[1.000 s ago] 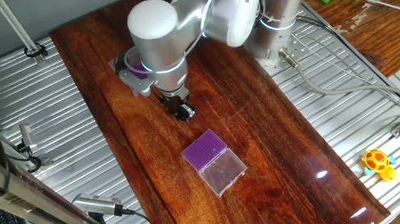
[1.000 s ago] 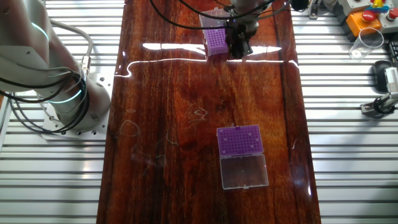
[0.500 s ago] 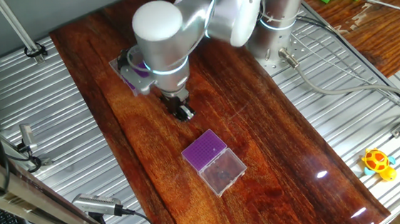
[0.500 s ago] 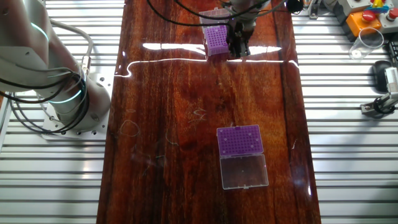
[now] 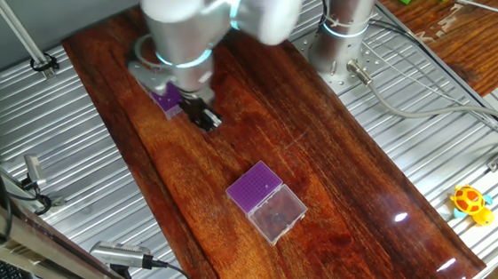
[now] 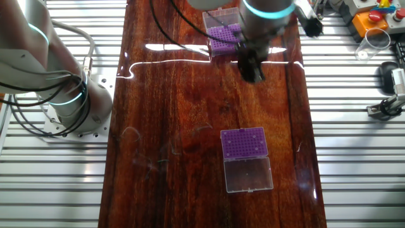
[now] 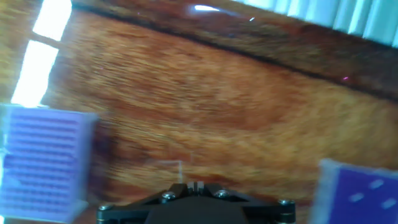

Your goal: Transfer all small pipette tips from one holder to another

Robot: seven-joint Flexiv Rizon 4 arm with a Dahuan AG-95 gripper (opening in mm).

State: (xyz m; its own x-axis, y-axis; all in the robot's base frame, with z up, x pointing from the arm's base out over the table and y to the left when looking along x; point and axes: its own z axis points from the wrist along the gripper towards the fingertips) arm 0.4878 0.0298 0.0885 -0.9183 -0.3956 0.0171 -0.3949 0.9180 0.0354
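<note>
A purple tip holder point(image 6: 221, 35) stands at the far end of the wooden table and shows as a purple block point(image 5: 167, 99) under the arm. A second purple holder point(image 6: 243, 142) sits mid-table with its clear lid point(image 6: 249, 174) folded open, also seen as the purple holder point(image 5: 255, 188). My gripper point(image 6: 253, 69) hangs above the wood just beside the far holder. In the hand view the gripper point(image 7: 196, 185) is shut, and a faint, blurred mark on the wood shows just beyond the fingers. A lilac holder point(image 7: 43, 158) lies at left and a darker purple one point(image 7: 357, 190) at right.
Ribbed metal panels flank the wooden board point(image 6: 190, 101). The arm's base point(image 6: 69, 101) stands to one side. A yellow toy point(image 5: 470, 202), a clear cup point(image 6: 374, 41) and cables point(image 5: 424, 99) lie off the board.
The gripper has moved level toward the far holder from where it stood in the earlier frames. The arm has swung. Both holders stay put.
</note>
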